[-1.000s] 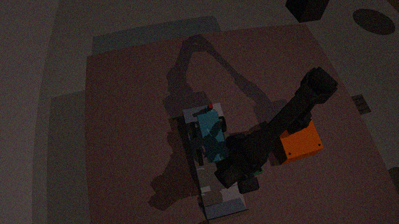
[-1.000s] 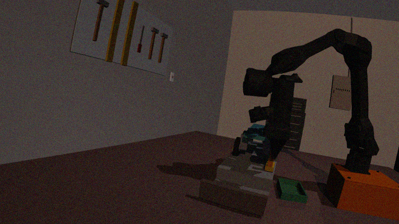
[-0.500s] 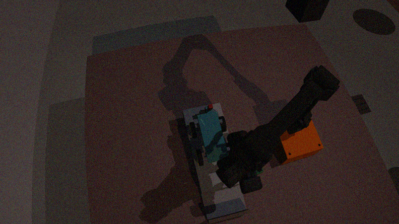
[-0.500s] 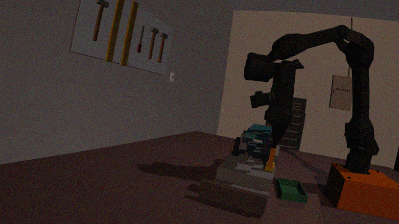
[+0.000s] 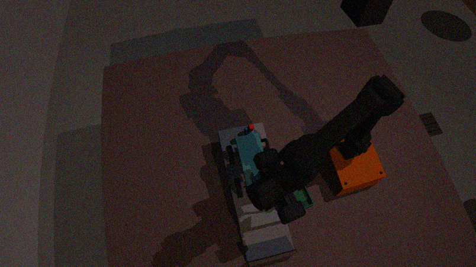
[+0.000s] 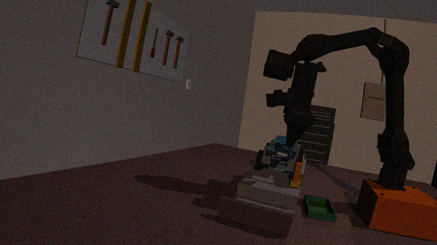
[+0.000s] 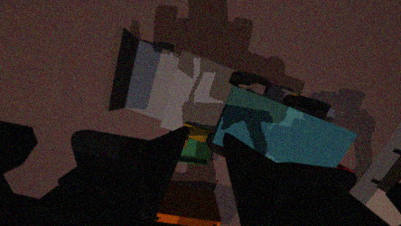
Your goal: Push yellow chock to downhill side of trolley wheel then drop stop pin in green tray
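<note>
The trolley (image 5: 246,147) (image 6: 272,148) (image 7: 298,136), with a teal top, stands on the grey ramp (image 5: 268,247) (image 6: 267,195) (image 7: 169,90). The red-headed stop pin (image 5: 251,126) (image 7: 347,169) is at its uphill end. The yellow chock (image 6: 295,184) (image 7: 198,132) stands on the ramp's arm-side edge near the trolley's downhill end, its orange handle (image 6: 297,171) upright. Whether it touches the wheel cannot be told. My gripper (image 6: 291,146) (image 7: 205,133) is open and empty, above the chock and beside the trolley's top. The green tray (image 5: 309,204) (image 6: 320,216) (image 7: 195,152) lies beside the ramp.
The orange arm base (image 5: 360,169) (image 6: 403,217) stands beyond the tray from the ramp. My arm hangs over the trolley's arm side and hides part of it and of the tray in the top view. A tool board (image 6: 90,44) hangs on the wall.
</note>
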Available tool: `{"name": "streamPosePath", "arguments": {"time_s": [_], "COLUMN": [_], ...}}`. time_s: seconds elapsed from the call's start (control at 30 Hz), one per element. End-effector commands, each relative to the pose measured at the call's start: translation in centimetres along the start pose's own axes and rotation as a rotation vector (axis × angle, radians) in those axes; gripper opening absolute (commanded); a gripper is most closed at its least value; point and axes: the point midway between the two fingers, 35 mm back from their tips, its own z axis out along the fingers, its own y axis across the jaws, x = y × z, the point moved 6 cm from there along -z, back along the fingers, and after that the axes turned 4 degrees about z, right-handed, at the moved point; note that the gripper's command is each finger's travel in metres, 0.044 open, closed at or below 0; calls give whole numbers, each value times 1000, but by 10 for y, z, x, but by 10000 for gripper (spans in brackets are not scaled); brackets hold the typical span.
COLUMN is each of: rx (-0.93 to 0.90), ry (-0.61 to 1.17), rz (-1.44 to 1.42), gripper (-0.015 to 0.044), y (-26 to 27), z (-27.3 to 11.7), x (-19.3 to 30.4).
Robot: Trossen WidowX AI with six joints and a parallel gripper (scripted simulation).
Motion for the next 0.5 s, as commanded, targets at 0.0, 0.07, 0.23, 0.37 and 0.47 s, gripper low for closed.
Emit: {"name": "streamPosePath", "arguments": {"time_s": [0.0, 0.07, 0.23, 0.37, 0.47], "rx": [26, 39, 68, 87, 99], "ry": [-18, -12, 10, 34, 55], "rz": [-146, -219, -402, -548, -658], "gripper": [190, 190, 190, 190, 190], "y": [-22, -31, -54, -73, -88], "z": [-6, -6, -8, -9, -10], "x": [-7, -8, -11, -12, -12]}}
